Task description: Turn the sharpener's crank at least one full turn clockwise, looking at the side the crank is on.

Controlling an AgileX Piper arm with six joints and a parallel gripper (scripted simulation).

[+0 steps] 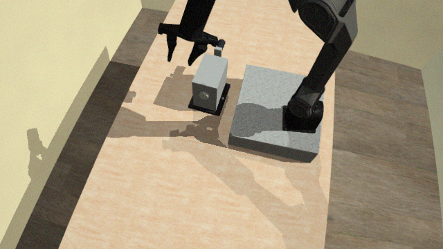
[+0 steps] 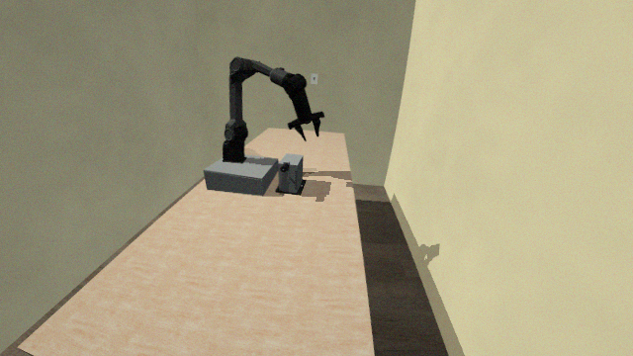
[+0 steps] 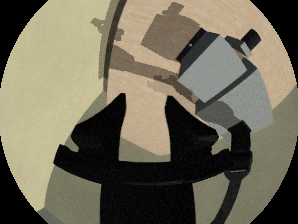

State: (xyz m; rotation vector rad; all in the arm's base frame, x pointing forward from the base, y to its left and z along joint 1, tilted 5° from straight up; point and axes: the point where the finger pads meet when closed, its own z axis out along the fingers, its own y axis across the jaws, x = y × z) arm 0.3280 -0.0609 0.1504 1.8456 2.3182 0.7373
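Observation:
The sharpener (image 1: 210, 83) is a grey box on a black base plate, with a round hole on the side facing the top camera. Its crank (image 1: 219, 49) sticks up at the far side, a grey arm with a dark knob. In the exterior view the sharpener (image 2: 292, 173) shows its crank side (image 2: 284, 168). My gripper (image 1: 183, 55) is open and empty. It hangs in the air above and to the left of the sharpener's far end, well above it in the exterior view (image 2: 308, 131). In the wrist view the fingers point down left of the sharpener (image 3: 226, 83) and crank knob (image 3: 252, 38).
The arm's base stands on a grey stone block (image 1: 277, 111) right beside the sharpener. The wooden table is long and narrow, with dark floor along its left edge (image 1: 86, 138) and a yellow wall beyond.

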